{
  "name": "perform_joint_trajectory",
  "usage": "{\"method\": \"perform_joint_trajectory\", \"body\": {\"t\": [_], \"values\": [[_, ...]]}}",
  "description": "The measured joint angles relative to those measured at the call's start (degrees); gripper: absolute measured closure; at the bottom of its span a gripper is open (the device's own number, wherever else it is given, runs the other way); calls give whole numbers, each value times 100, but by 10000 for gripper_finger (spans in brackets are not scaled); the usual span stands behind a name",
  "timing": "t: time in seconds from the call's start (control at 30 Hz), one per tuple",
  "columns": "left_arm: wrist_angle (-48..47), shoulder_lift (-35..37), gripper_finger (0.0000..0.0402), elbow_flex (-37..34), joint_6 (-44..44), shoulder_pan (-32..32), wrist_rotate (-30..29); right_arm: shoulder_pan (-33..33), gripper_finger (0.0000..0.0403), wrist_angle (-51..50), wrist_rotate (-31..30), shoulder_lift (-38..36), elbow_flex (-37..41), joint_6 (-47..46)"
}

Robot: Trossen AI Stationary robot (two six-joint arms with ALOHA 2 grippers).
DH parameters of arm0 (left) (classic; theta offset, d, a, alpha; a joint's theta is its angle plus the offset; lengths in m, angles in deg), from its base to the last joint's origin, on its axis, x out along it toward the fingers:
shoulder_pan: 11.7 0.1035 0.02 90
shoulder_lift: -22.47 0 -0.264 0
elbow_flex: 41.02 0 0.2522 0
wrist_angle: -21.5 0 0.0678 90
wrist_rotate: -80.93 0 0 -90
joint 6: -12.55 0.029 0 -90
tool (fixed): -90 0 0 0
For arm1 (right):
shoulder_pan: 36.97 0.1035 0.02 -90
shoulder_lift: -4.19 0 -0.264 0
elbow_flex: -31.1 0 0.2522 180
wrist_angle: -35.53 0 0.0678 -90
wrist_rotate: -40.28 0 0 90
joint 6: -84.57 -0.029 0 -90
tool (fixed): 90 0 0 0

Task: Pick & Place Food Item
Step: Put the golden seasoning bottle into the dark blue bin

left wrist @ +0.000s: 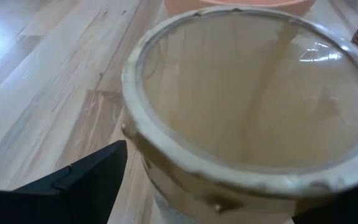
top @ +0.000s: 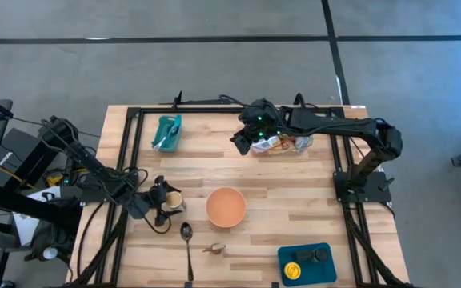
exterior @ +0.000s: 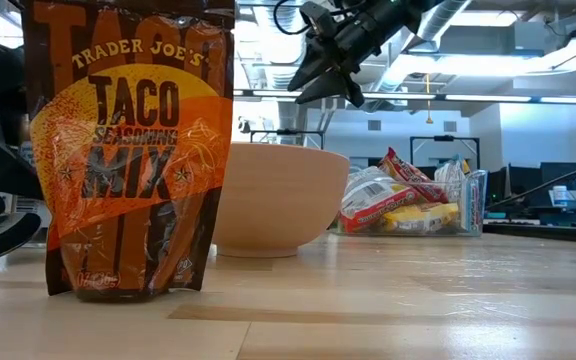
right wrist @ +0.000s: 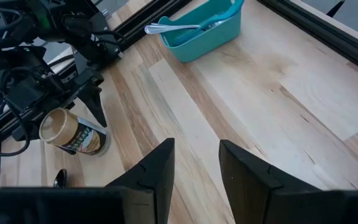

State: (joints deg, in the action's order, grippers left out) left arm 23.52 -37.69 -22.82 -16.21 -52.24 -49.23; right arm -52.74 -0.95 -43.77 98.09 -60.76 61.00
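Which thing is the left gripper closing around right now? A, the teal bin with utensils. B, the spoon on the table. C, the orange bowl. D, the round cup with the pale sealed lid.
D. In the high view the left gripper sits at the cup, left of the orange bowl, and the left wrist view shows the cup's pale lid right between its fingers.

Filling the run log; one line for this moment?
left gripper: open around cup | right gripper: open, raised | bowl: empty
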Motion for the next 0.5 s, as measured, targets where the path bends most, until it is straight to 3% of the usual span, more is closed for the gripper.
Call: {"method": "perform_joint_trajectory", "body": {"t": [0.5], "values": [[427, -4, 33, -264, 28, 11, -38, 97, 282, 137, 0, -2, -2, 0]]}}
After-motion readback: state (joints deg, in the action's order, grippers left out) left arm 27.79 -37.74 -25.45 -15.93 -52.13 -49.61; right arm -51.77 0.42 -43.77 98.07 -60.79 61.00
